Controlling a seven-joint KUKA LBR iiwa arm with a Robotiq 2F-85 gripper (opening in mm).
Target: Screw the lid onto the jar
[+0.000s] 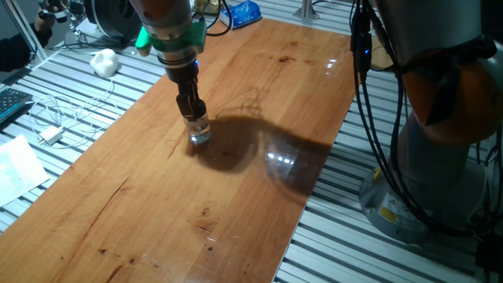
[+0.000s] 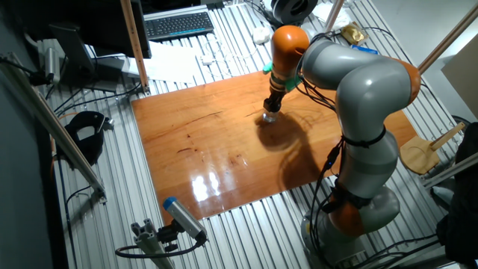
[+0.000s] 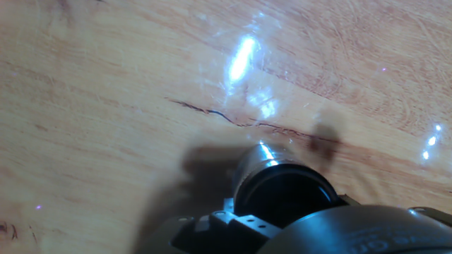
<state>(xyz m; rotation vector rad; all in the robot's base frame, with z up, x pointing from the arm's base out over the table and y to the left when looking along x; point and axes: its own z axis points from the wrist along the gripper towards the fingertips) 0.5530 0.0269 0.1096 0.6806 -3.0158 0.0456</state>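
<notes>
The jar is small clear glass and stands upright on the wooden table top, left of its middle; it also shows in the other fixed view. My gripper points straight down onto the jar's mouth, with its black fingers well apart around the black lid, which sits on the jar's neck. The lid merges with the fingers, so its edge is hard to tell. In the hand view the lid is a dark round disc, with the jar's glass wall showing below it.
A white lump and a white cable with plug lie on the slatted bench at left. A blue packet lies behind the board. The arm's base and black cables stand at right. A keyboard lies farther away.
</notes>
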